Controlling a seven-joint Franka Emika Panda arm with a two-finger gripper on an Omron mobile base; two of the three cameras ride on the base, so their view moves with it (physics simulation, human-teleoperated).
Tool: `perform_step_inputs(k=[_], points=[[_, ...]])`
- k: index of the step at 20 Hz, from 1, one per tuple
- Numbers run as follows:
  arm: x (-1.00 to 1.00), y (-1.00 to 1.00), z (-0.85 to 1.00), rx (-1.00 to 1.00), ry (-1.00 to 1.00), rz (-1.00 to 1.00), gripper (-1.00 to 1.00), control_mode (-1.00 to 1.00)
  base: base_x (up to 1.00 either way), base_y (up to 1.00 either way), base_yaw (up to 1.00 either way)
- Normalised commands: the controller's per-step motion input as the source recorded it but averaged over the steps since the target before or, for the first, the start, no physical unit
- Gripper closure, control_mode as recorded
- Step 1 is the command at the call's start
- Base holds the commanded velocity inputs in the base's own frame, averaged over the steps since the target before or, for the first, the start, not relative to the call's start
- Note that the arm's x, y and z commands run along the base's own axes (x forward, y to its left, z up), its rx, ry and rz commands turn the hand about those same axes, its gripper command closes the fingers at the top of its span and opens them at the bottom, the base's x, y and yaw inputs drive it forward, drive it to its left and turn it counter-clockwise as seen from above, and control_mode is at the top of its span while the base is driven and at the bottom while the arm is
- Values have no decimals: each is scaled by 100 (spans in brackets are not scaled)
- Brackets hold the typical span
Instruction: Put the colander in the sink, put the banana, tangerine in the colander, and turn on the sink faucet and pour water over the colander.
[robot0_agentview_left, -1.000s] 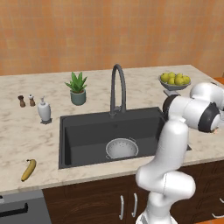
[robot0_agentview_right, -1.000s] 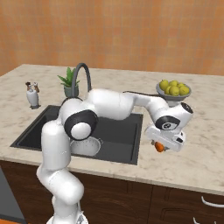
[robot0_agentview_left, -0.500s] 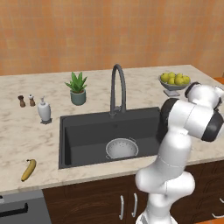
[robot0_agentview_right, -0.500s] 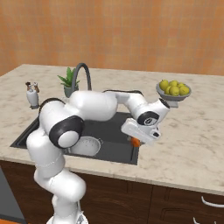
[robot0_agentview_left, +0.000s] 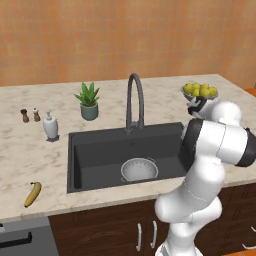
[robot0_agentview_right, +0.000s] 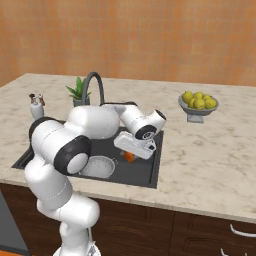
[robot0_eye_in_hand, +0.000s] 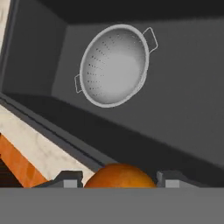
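The silver colander (robot0_eye_in_hand: 114, 64) sits empty on the floor of the dark sink (robot0_eye_in_hand: 183, 100), near the drain end (robot0_agentview_left: 139, 169) (robot0_agentview_right: 100, 166). My gripper (robot0_agentview_right: 132, 153) hangs over the right part of the sink (robot0_agentview_right: 150, 167), shut on the orange tangerine (robot0_agentview_right: 129, 157) (robot0_eye_in_hand: 120, 176). Both fingertips (robot0_eye_in_hand: 70, 178) flank the fruit, and the colander lies ahead and below. The yellow banana (robot0_agentview_left: 33, 193) lies on the counter left of the sink, near the front edge. The dark gooseneck faucet (robot0_agentview_left: 135, 100) (robot0_agentview_right: 92, 82) stands behind the basin with no water running.
A grey footed bowl of yellow-green fruit (robot0_agentview_left: 200, 92) (robot0_agentview_right: 198, 104) stands on the counter right of the sink. A potted plant (robot0_agentview_left: 88, 101), a white soap dispenser (robot0_agentview_left: 50, 126) and two small shakers (robot0_agentview_left: 30, 115) line the back left. My own arm hides the sink's right edge in the left base view.
The arm has swung left with the tangerine, from over the counter right of the sink to above the basin's right side. The colander and banana have not moved.
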Motion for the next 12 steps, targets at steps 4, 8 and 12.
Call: perform_step_inputs(k=[4, 8, 12], points=[[48, 71, -39, 3, -6, 5, 100, -100, 0, 0, 0], [47, 43, -47, 2, -1, 1, 100, -100, 0, 0, 0], [36, 38, -46, 4, 0, 1, 100, -100, 0, 0, 0]])
